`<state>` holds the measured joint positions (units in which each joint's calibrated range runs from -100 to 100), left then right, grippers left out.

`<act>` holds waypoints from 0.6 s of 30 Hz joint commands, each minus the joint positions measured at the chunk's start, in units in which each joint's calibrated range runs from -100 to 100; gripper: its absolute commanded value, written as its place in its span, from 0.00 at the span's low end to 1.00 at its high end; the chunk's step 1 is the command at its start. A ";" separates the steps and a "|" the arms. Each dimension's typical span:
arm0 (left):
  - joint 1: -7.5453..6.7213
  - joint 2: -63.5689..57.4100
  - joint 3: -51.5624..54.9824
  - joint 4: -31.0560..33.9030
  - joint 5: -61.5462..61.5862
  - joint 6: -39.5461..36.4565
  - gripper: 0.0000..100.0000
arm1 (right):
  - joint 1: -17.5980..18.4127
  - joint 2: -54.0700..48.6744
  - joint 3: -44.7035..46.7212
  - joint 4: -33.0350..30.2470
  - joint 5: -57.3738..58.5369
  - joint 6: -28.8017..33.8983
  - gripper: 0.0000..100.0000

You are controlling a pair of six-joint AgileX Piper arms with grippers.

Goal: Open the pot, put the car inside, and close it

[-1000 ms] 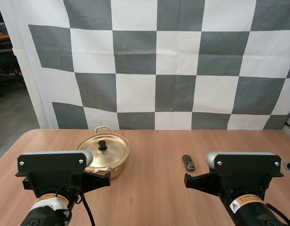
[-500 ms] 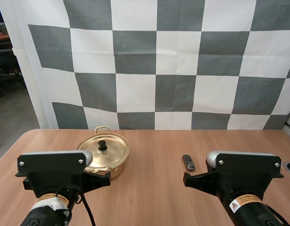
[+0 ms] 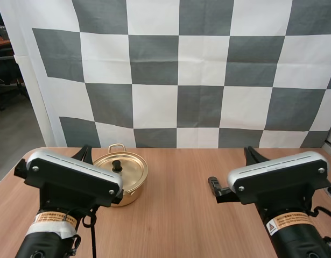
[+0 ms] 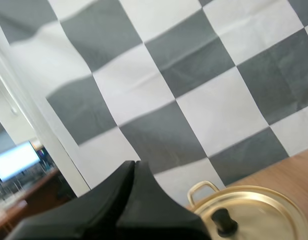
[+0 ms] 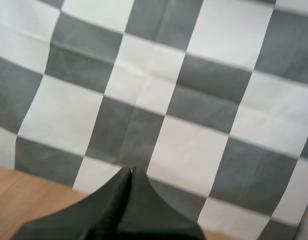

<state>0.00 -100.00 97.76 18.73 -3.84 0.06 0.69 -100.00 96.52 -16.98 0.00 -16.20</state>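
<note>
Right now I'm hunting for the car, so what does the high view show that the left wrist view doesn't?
High view: the small dark car, partly hidden by my right arm, on the table, right of the pot. Left wrist view: my left tool, fingers together as one dark wedge, holding nothing. Both: the gold pot, lid on, black knob up, on the wooden table.
</note>
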 commanded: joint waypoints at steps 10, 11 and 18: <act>0.00 11.96 -43.31 -14.34 23.69 0.43 0.00 | 0.00 25.33 -53.04 2.34 33.47 3.57 0.00; 0.00 14.52 -46.24 -14.34 27.41 0.43 0.00 | 0.00 28.52 -58.19 3.25 39.15 3.47 0.00; 0.00 33.49 -71.09 -15.68 69.04 -0.61 0.00 | 0.00 51.91 -84.20 8.19 80.03 -2.73 0.00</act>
<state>0.00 -81.37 65.16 4.14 -2.01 0.37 0.69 -75.46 62.18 -14.95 1.65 -15.27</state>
